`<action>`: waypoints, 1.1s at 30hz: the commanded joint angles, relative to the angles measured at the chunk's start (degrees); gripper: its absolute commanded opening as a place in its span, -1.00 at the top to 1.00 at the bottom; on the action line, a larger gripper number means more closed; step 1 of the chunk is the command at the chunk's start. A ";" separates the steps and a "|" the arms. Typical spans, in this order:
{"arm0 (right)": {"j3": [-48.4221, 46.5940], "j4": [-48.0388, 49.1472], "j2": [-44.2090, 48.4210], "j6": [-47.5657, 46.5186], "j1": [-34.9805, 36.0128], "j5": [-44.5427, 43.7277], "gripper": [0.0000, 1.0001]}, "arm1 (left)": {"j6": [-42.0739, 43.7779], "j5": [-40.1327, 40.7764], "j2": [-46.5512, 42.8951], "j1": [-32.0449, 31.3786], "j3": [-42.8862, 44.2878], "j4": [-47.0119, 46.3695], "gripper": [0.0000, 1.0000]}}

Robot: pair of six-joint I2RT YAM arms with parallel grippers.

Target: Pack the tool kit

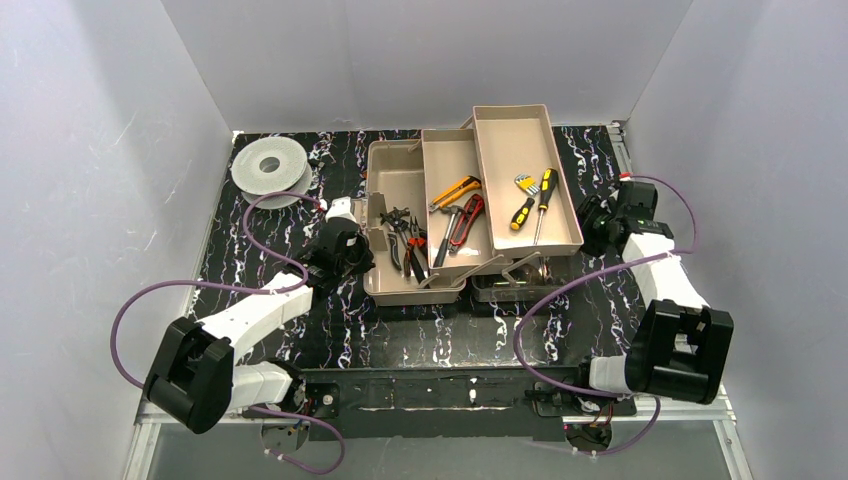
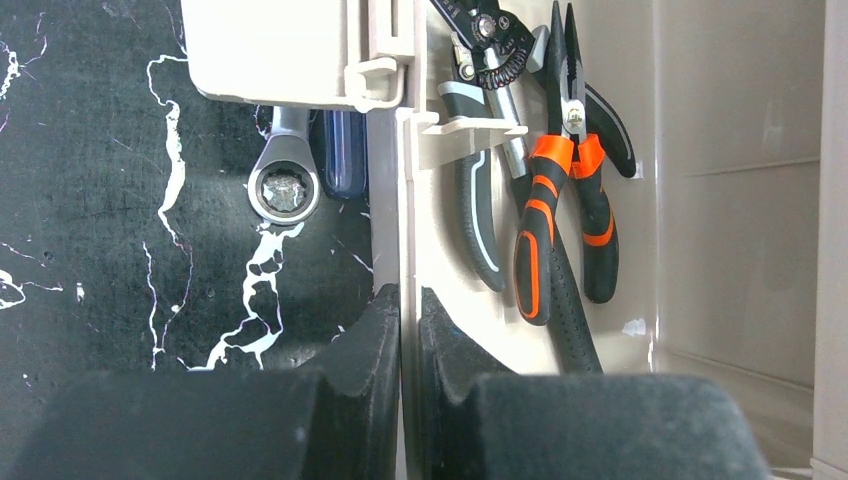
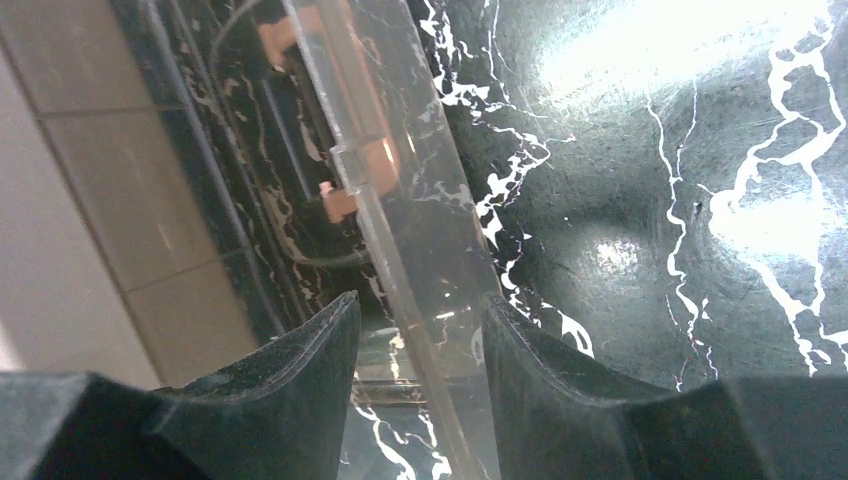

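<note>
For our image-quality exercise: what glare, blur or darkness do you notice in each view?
Top external: even light, toolbox sharp. Left wrist: pliers sharp, near fingers dark and blurred. Right wrist: bright glare on the table, reflections on the translucent lid.

In the toolbox (image 2: 740, 200), pliers (image 2: 560, 200); wrench (image 2: 285, 185) outside, seemingly under its edge.

Tan toolbox (image 1: 395, 175) stands open, trays (image 1: 512, 135) fanned, pliers (image 1: 408, 238) inside, silver wrench (image 2: 284, 188) beside it.
</note>
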State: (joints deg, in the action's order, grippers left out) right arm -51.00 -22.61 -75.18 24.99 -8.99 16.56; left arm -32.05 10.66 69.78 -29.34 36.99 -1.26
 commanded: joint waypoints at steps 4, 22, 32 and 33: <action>-1.79 0.97 -3.29 -1.35 1.35 -1.60 0.20 | 2.54 -0.46 -1.23 0.49 -0.40 -1.84 1.00; -8.84 -6.12 9.95 -3.21 7.06 -13.80 0.97 | 3.11 -1.69 0.88 0.47 -0.39 -3.07 1.00; -14.82 -10.18 14.79 -2.91 7.42 -5.39 0.97 | 3.53 -2.94 2.79 0.51 -0.52 -4.64 1.00; -15.66 -10.86 14.93 -2.97 8.09 -5.48 0.97 | 3.62 -3.07 2.94 0.51 -0.50 -4.78 1.00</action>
State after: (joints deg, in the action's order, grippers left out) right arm -58.67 -36.82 -64.12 17.80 -1.26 6.72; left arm -28.49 9.96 71.57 -28.80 36.97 -4.29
